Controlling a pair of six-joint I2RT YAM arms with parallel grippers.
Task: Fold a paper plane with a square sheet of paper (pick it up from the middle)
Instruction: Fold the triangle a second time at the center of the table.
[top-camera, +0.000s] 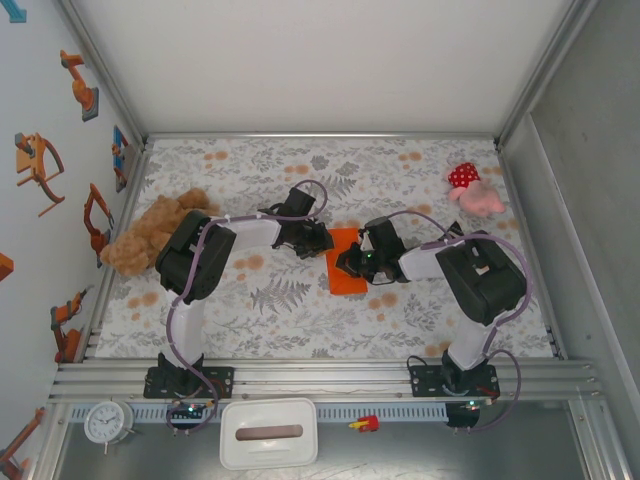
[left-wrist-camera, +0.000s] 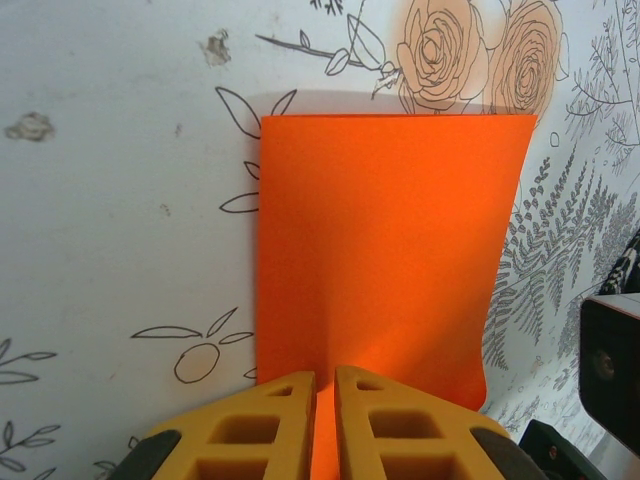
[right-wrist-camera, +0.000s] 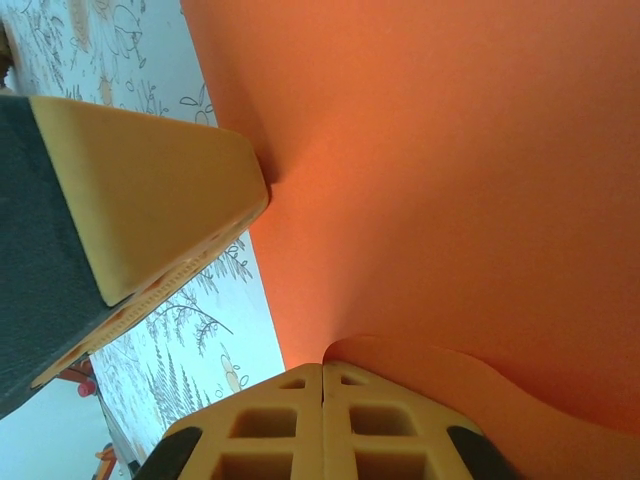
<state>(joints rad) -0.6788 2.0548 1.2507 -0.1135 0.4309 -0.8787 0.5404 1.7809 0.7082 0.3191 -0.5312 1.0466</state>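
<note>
- top view: you'll find the square sheet of paper (top-camera: 347, 282), folded into an orange oblong, lying on the desk (top-camera: 300, 300) in the middle. the left hand (top-camera: 318, 240) meets its left edge and the right hand (top-camera: 350, 262) sits over its right half. the brown teddy bear (top-camera: 150, 232) and the polka-dot plush (top-camera: 472, 190) lie well apart from it.
- left wrist view: your left hand (left-wrist-camera: 323, 395) is closed to a thin slit with orange showing in it, nipping the near edge. the square sheet of paper (left-wrist-camera: 390, 240) stretches flat away from the fingertips, and its surface puckers toward the slit.
- right wrist view: your right hand (right-wrist-camera: 322, 385) has its fingers pressed fully together. a curled flap of the square sheet of paper (right-wrist-camera: 450, 150) lies right against their tips; you cannot tell whether it is nipped. one finger (right-wrist-camera: 160, 190) of the left hand touches the sheet just beyond.
</note>
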